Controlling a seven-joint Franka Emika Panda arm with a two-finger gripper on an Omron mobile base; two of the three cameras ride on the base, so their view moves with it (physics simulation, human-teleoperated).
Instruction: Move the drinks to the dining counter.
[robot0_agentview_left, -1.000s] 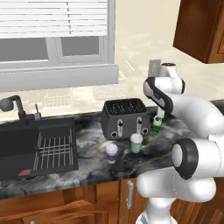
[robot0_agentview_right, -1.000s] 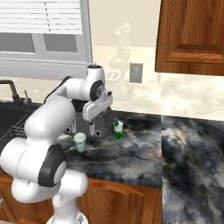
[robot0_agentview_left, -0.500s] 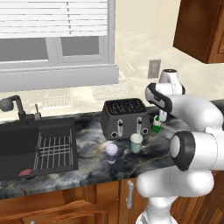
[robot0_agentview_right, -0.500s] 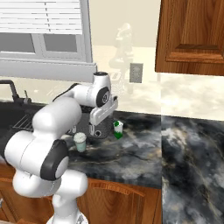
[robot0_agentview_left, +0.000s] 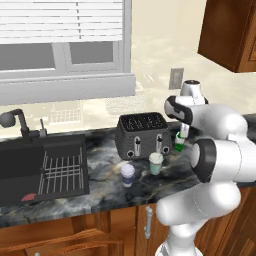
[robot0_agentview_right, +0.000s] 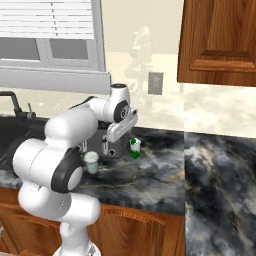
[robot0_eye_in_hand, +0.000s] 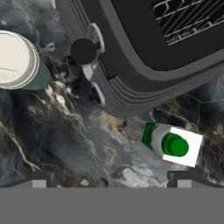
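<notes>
Fingers (robot0_eye_in_hand: 43, 179) spread above green bottle (robot0_eye_in_hand: 173, 144) (purple-blue cup (robot0_agentview_left: 127, 174) left-base-side).

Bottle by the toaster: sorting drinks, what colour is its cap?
Green cap on the bottle, clearest in the hand view.

Veined black marble counter (robot0_agentview_left: 100, 187), toaster (robot0_agentview_left: 141, 135), purple cup (robot0_agentview_left: 127, 175), green cup (robot0_agentview_left: 156, 163), green bottle (robot0_agentview_left: 179, 141), sink (robot0_agentview_left: 42, 167)

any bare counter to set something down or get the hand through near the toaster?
Bare marble runs in front of the pale green cup and right of the green bottle, out to the wide dark counter. It is crowded around the toaster: the purple-blue cup and green cup stand close in front, the bottle beside its corner, under the open gripper.
</notes>
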